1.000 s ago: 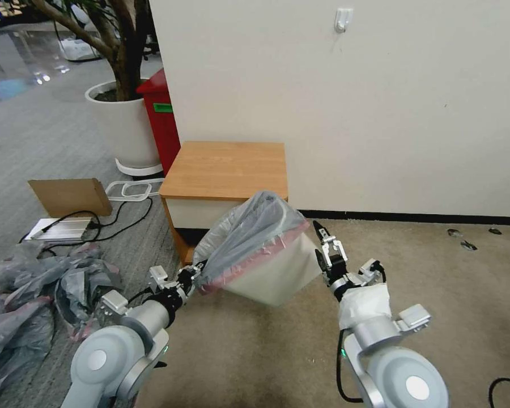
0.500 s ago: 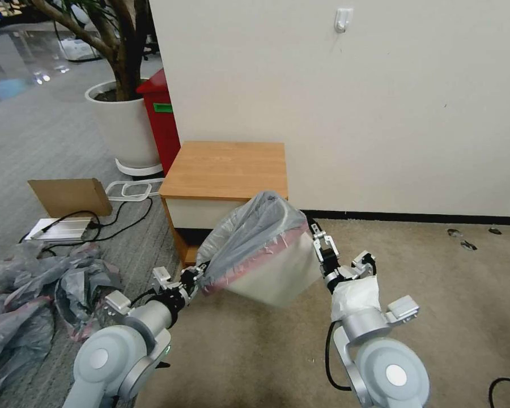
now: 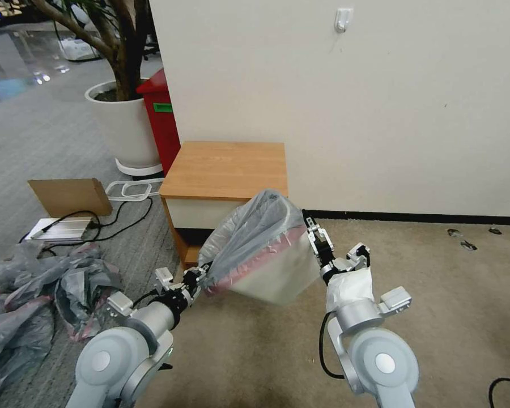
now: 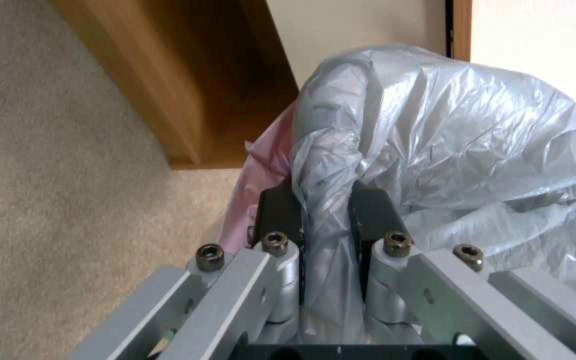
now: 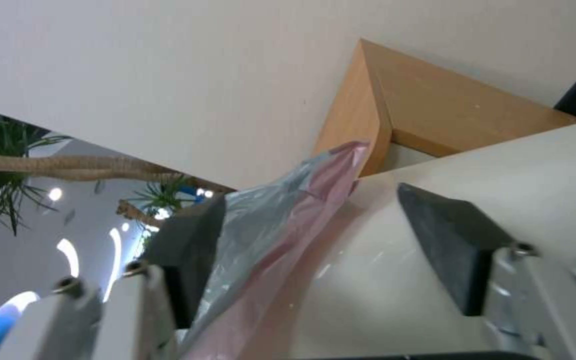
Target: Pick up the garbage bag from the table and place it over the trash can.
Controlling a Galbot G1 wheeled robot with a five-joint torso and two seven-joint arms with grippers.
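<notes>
The cream-white trash can (image 3: 275,275) sits tilted on the carpet in front of the wooden table (image 3: 226,167). The grey garbage bag (image 3: 249,229) bulges over its mouth, with the pink rim band along the top of the front wall. My left gripper (image 3: 201,277) is at the bin's left corner, shut on a bunched fold of the garbage bag (image 4: 468,145); in the left wrist view the fold passes between the left gripper's (image 4: 325,200) pads. At the bin's right rim my right gripper (image 3: 314,229) stands open. Its wrist view has the right gripper (image 5: 308,220) astride the bag's pink edge (image 5: 281,225) and the bin wall (image 5: 381,280).
A white plant pot (image 3: 124,124) and a tall red bin (image 3: 163,119) stand behind the table on the left. Cardboard (image 3: 71,195), cables and a heap of grey plastic sheeting (image 3: 34,294) lie on the left floor. The wall (image 3: 351,113) is close behind. Open carpet (image 3: 453,294) lies right.
My right arm has moved left and forward, bringing its open gripper against the bin's right rim. The left gripper has kept its hold and barely shifted.
</notes>
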